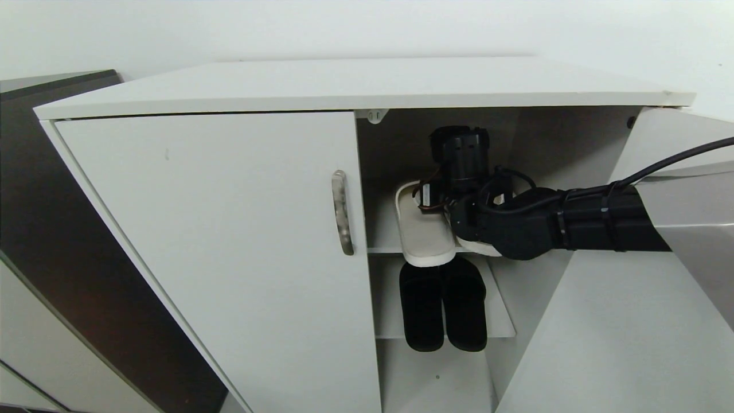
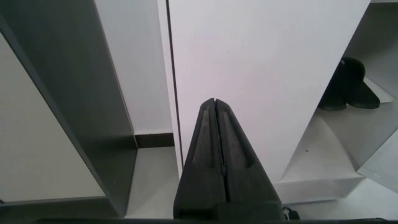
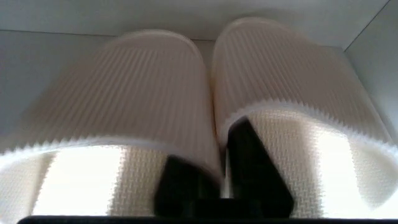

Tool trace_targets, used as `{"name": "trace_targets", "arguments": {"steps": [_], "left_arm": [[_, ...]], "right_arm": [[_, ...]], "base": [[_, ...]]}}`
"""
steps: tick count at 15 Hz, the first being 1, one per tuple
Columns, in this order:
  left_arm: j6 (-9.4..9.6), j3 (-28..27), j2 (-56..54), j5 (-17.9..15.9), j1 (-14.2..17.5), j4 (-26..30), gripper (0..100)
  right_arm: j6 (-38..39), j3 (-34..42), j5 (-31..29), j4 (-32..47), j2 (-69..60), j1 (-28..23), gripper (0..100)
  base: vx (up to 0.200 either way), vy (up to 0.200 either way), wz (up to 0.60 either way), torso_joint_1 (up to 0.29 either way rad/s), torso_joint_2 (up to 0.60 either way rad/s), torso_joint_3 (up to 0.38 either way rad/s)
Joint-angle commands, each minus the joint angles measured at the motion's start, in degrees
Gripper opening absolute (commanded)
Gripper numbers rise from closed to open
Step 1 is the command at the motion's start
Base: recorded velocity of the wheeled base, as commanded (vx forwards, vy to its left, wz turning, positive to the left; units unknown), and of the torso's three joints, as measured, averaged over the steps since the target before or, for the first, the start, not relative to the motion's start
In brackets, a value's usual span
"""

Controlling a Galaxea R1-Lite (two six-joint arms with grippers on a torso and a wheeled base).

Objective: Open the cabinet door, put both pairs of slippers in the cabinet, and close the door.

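We see the right end effector [image 3: 219,158] inside the cabinet [image 1: 367,86], grasping the white slippers [image 1: 423,229] on the upper shelf [image 1: 381,229]. The black slippers [image 1: 441,310] lie on the shelf below. The right door [image 1: 602,321] stands open. The left end effector [image 2: 214,106] is clenched, holding nothing, before the closed left door [image 2: 261,74].

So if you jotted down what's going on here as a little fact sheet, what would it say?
cabinet: white, two doors
left door: closed, metal handle
right door: swung open
upper shelf: white slippers, side by side
lower shelf: black slippers, side by side
right gripper: inside the cabinet, pinching the white slippers' straps
left gripper: shut, empty, facing the closed door
left to do: let go, shut the right door
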Motion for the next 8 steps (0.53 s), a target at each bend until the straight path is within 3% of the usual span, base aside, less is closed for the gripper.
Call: {"name": "trace_targets", "arguments": {"steps": [1, 8], "left_arm": [[-0.03, 0.0, 0.0, 0.0, 0.0, 0.0, 0], [-0.03, 0.0, 0.0, 0.0, -0.1, 0.0, 0]], "right_arm": [[0.0, 0.3, 0.0, 0.0, -0.4, 0.4, 100], [0.9, 15.7, -4.1, -1.6, -12.8, 6.2, 100]], "base": [[0.0, 0.0, 0.0, 0.0, 0.0, 0.0], [0.0, 0.0, 0.0, 0.0, 0.0, 0.0]]}}
